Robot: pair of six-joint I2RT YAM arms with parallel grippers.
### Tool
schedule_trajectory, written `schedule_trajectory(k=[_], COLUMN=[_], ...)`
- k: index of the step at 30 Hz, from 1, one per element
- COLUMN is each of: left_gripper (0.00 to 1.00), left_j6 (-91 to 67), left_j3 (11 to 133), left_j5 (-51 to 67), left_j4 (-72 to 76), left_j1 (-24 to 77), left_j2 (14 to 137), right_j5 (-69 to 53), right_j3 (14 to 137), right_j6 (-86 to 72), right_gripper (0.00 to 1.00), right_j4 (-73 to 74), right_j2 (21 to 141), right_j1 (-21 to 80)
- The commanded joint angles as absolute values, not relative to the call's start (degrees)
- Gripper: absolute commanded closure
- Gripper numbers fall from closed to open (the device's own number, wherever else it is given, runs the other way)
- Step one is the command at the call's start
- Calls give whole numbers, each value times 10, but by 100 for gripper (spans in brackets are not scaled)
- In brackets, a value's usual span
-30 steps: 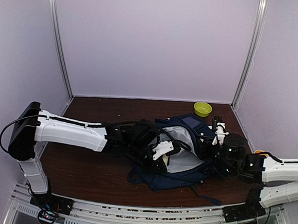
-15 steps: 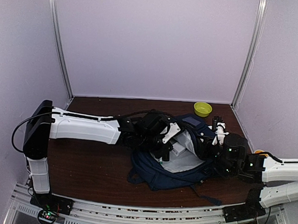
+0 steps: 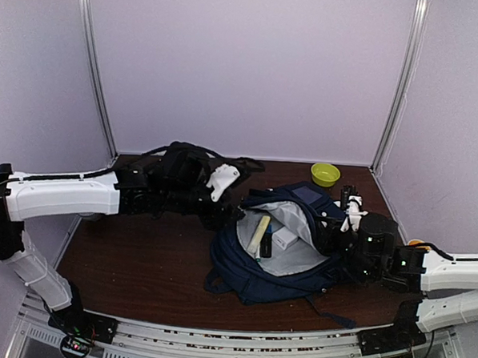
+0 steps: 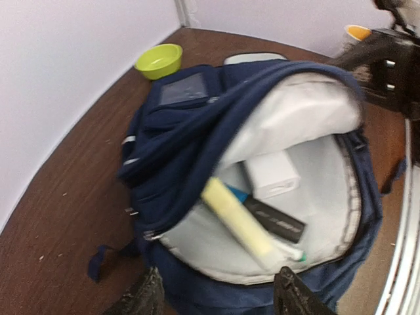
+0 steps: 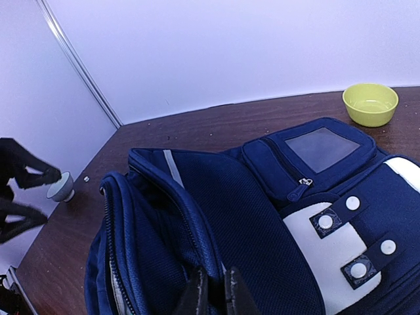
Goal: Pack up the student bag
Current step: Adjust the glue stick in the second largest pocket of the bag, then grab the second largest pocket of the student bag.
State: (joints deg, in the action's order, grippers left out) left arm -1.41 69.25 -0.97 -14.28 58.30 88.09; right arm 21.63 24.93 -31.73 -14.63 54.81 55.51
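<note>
The student bag (image 3: 254, 276) lies open on the table, its grey lining showing. Inside lie a yellow highlighter (image 3: 258, 234), a white box (image 3: 285, 238) and a black item (image 3: 266, 246). In the left wrist view the bag (image 4: 177, 141) holds the highlighter (image 4: 239, 226), the box (image 4: 272, 174) and the black item (image 4: 279, 222). My left gripper (image 3: 227, 213) is open and empty at the bag's left edge; in its own view it (image 4: 220, 298) hovers over the bag's near rim. My right gripper (image 5: 213, 295) is shut on the bag's rim (image 5: 197, 230), holding the opening up.
A green bowl (image 3: 325, 174) stands at the back right, also in the right wrist view, but at the back left in the left wrist view (image 4: 159, 60). A small white cup (image 5: 62, 187) stands left of the bag. An orange-topped object (image 3: 416, 243) sits by the right arm.
My left gripper has pulled out of the bag's opening and back to the left. The yellow highlighter now lies inside the bag. The right arm has not moved.
</note>
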Motion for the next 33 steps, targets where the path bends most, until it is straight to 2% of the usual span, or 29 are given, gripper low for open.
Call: schedule_trajectory(k=[1,10,20,33], left_gripper=[43,46,51,58], left_j6=[29,124,166,182], left_j3=[669,676,719,784], left_j5=[18,185,256,229], left_j4=[-174,-166,-145,-104], left_j1=[511,451,434,434], left_j2=[867,898,976,1071], right_j5=[236,193,192,182], right_j3=[241,276,304,318], right_j6=[-315,-325,-319,-336], right_gripper=[100,100,100,100], right_j4=[-133,-12,88,105], right_j2=[531,474,415,439], right_j1=[542,554,557,568])
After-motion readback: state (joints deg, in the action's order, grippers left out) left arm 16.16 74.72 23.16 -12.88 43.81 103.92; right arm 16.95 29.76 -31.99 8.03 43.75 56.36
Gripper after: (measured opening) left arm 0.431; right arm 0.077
